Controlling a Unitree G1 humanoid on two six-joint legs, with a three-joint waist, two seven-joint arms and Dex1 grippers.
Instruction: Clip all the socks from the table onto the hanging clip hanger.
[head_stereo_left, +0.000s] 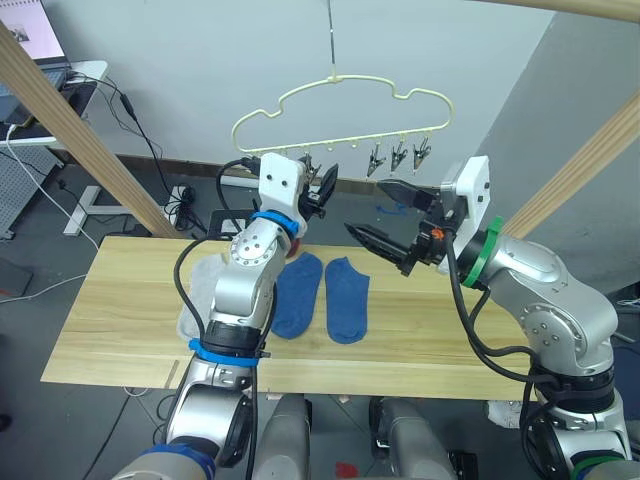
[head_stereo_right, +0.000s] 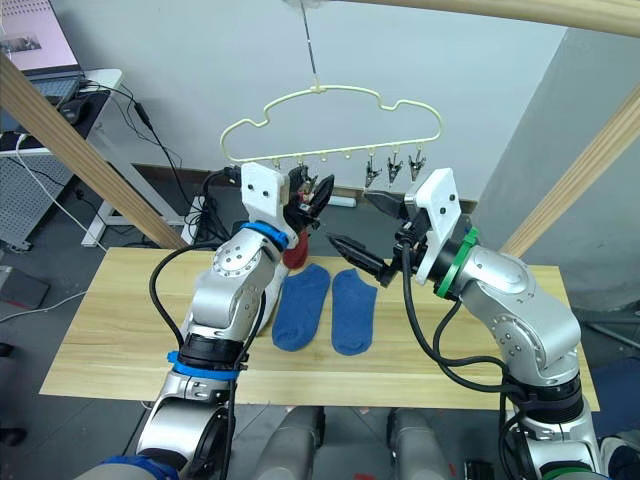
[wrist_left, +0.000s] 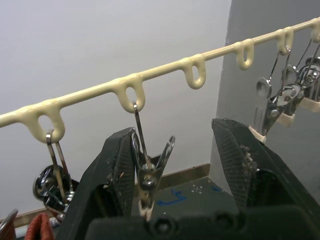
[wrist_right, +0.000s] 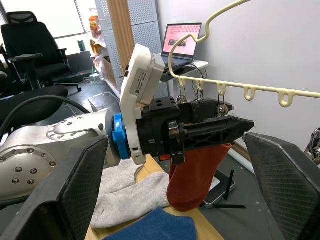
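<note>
- The hanger (head_stereo_left: 340, 115) hung above the far edge of the table (head_stereo_left: 120, 330), with three clips (head_stereo_left: 398, 157) bunched toward its right end and others at its left.
- The left gripper (wrist_left: 175, 170) was raised to the hanger's lower bar, fingers spread, with one hanging clip (wrist_left: 147, 172) between them, close against one finger.
- A red sock (wrist_right: 195, 175) hung down behind the left gripper; which clip held it could not be told.
- The right gripper (head_stereo_left: 385, 220) hovered just right of the left one, above the table, jaws wide apart and holding nothing.
- Two blue socks (head_stereo_right: 328, 308) lay flat side by side in the middle of the table, toes toward the near edge.
- Grey socks (head_stereo_left: 205, 290) lay on the table to the left of the blue ones, partly hidden by the left arm.
</note>
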